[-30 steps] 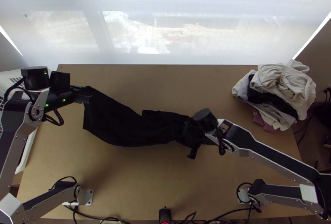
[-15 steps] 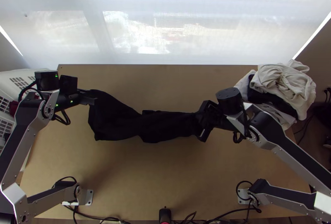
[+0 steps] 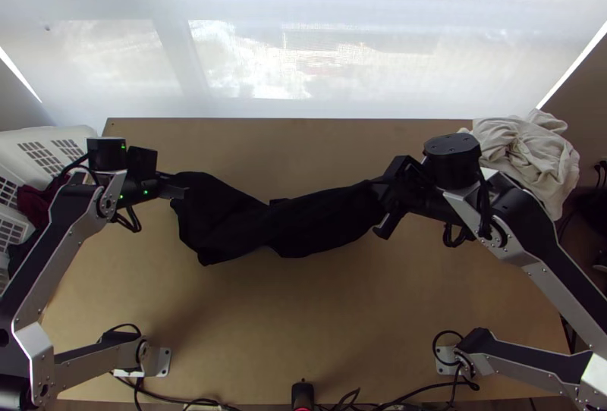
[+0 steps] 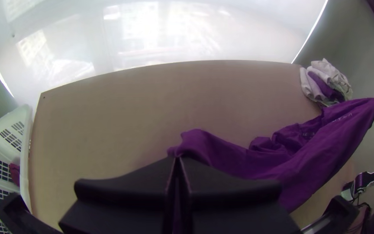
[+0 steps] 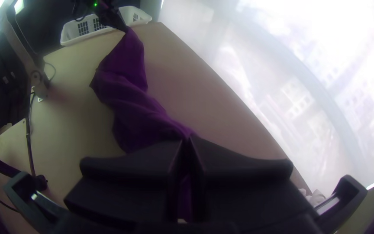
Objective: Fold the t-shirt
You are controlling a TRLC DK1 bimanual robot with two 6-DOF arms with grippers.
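The step in hand looks like straightening the shirt ahead of any fold: it spans the left and middle of the top view, bunched and twisted, one end at each gripper. The left gripper has its fingers closed on one end, at left; the right gripper has its fingers pinched on the other, right of centre. The next move likely calls for drawing the ends apart gently, undoing the twist, then lowering the cloth flat; too hard a pull could slip a corner. The table offers its broadest stretch in the lower middle. The far edge runs above the shirt, the basket stands past the left edge, and the pile at upper right crowds the right arm.
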